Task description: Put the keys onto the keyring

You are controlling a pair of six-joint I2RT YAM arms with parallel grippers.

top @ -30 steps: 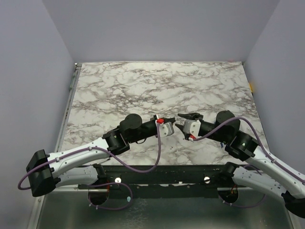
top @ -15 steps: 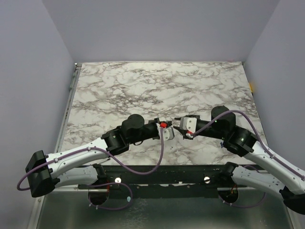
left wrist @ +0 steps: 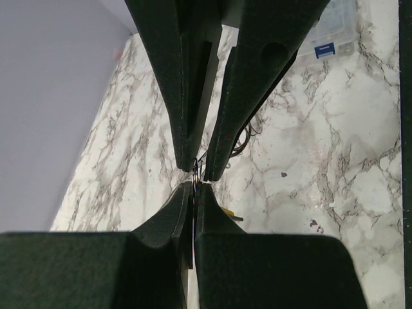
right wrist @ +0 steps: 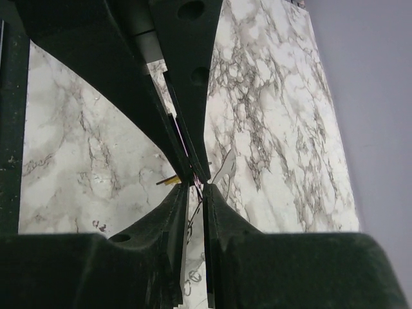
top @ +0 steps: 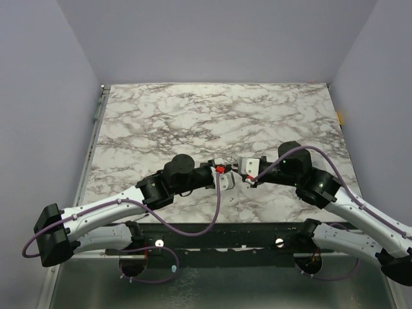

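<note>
Both arms meeting tip to tip over the near middle of the marble table (top: 193, 109).
Left gripper (left wrist: 194, 187) reaching in from the left, fingers pressing together on a thin grey edge running between them, apparently the keyring (left wrist: 193, 219) seen edge-on. Right gripper (right wrist: 194, 188) coming in from the right, fingertips pinching nearly closed, only a sliver of gap showing. Cannot tell what it is clamping. The two pairs of tips are touching or just short of it. Something yellow (left wrist: 228, 213) is lying on the table beyond the fingertips. Clear plastic box (left wrist: 335, 26) sitting well apart on the table.
</note>
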